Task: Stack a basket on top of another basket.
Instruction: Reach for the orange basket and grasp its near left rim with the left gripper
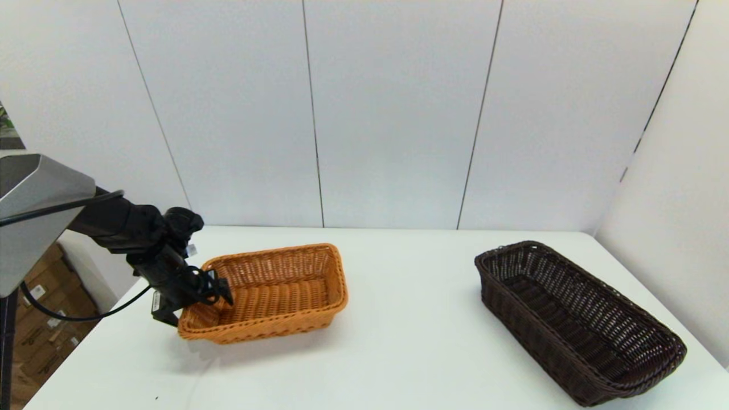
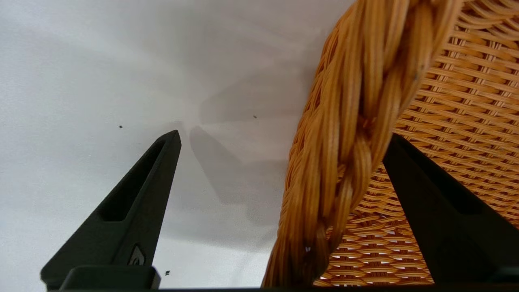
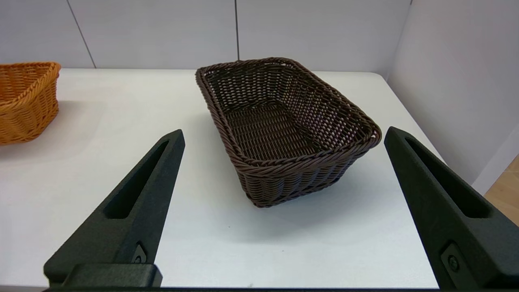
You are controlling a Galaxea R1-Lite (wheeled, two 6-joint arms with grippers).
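The orange-tan basket [image 1: 273, 290] sits on the left half of the white table [image 1: 398, 364]. My left gripper [image 1: 221, 294] is at its left short end, open, with the braided rim [image 2: 365, 101] between the two fingers: one finger [image 2: 138, 202] outside over the table, the other [image 2: 438, 211] inside the basket. The dark brown basket [image 1: 575, 319] lies at the right, angled toward the front corner. My right gripper [image 3: 284, 132] is out of the head view; in its wrist view it stands open, well back from the dark basket [image 3: 279, 125], holding nothing.
White wall panels close off the back and right of the table. Cardboard boxes [image 1: 45, 319] stand on the floor beyond the table's left edge. Bare tabletop [image 1: 416, 296] separates the two baskets. The orange basket [image 3: 24, 101] also shows in the right wrist view.
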